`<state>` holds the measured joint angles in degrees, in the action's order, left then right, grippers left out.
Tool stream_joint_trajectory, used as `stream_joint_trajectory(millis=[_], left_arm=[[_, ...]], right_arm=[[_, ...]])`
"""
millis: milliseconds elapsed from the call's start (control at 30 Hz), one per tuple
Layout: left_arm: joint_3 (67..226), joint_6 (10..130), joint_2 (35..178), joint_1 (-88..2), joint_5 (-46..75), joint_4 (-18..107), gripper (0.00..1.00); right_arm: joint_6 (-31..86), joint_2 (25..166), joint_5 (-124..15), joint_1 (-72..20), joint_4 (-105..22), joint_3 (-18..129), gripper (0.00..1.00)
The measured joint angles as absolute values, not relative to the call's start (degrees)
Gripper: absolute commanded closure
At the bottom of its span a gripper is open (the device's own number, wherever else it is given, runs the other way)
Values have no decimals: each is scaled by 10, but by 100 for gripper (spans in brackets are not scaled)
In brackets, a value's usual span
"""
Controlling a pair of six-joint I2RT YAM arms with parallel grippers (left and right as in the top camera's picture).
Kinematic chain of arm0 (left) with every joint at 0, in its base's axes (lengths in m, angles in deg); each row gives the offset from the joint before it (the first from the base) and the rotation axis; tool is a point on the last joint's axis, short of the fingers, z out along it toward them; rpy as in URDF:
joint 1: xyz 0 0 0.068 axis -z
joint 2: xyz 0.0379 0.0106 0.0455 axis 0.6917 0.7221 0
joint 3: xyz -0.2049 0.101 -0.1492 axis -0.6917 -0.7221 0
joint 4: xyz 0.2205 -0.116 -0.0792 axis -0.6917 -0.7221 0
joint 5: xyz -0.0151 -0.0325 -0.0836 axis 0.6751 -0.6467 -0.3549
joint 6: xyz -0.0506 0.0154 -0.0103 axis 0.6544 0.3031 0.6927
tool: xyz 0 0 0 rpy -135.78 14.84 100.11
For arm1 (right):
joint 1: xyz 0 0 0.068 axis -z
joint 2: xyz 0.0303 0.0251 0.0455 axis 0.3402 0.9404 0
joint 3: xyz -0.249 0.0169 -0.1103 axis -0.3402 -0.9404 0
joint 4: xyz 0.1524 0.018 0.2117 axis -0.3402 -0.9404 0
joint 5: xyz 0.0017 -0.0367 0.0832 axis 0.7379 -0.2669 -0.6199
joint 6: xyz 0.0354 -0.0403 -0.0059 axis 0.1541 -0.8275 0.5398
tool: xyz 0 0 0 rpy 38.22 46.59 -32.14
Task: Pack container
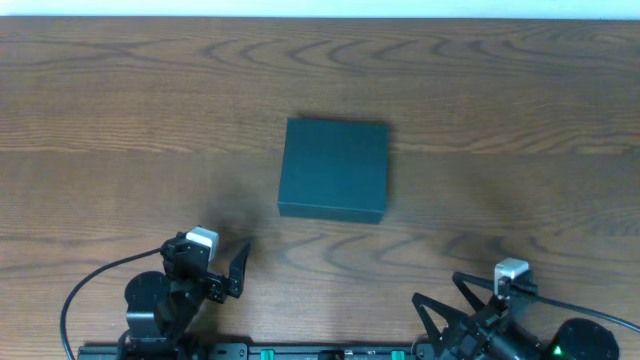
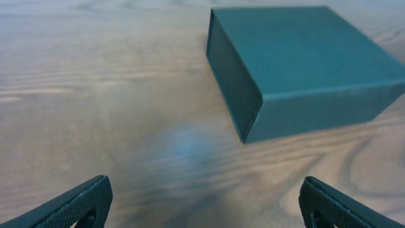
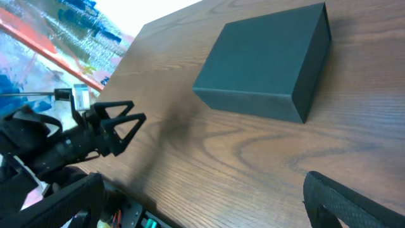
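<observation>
At the middle of the overhead view, the container (image 1: 333, 168) is lying flat on the table (image 1: 120, 100) with its lid down. It is a dark green, matte box with its edges turned a touch off the table's lines. I am looking down on a brown wood-grain surface with long wavy figuring running from 9 to 3 o'clock, and it is filling nearly the whole view. Along the 12 o'clock edge a pale strip is showing beyond the table. A black rail (image 1: 300, 352) with small green parts is running along the 6 o'clock edge.

The left gripper (image 2: 205, 187) is sitting at about 7 o'clock from the box and well apart from it. Its fingers are spread wide with only bare wood between them. A black cable (image 1: 85, 290) is looping out from that arm toward 8 o'clock. Through the left wrist camera, I am seeing a soft bluish sheen glinting off the wood just short of the box's near corner.

The right gripper (image 3: 202, 183) is resting at about 5 o'clock from the box, likewise well apart, released and holding nothing. Through its camera, the box is lying toward 1 o'clock and the left arm (image 3: 95, 130) toward 9 o'clock. Past the table edge at 10 o'clock, a blurred blue and red jumble is showing, too smeared for me to identify.
</observation>
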<state>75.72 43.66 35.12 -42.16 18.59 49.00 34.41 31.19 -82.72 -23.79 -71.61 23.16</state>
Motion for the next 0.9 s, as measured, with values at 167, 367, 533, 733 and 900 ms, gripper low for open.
stream_joint_trajectory(millis=[167, 367, 533, 733, 900], left_arm=[[757, 443, 350, -422, 184, 490, 5], [757, 443, 350, -422, 184, 490, 4], [757, 443, 350, -422, 184, 490, 5], [757, 443, 350, -422, 184, 490, 5], [757, 443, 350, -422, 184, 490, 5]], right_arm=[[344, 312, -827, -238, -716, 232, 1], [344, 312, -827, -238, -716, 232, 1], [343, 312, -825, -238, -716, 232, 1], [290, 289, -615, -238, -686, 215, 1], [234, 253, -482, -238, -612, 127, 1]])
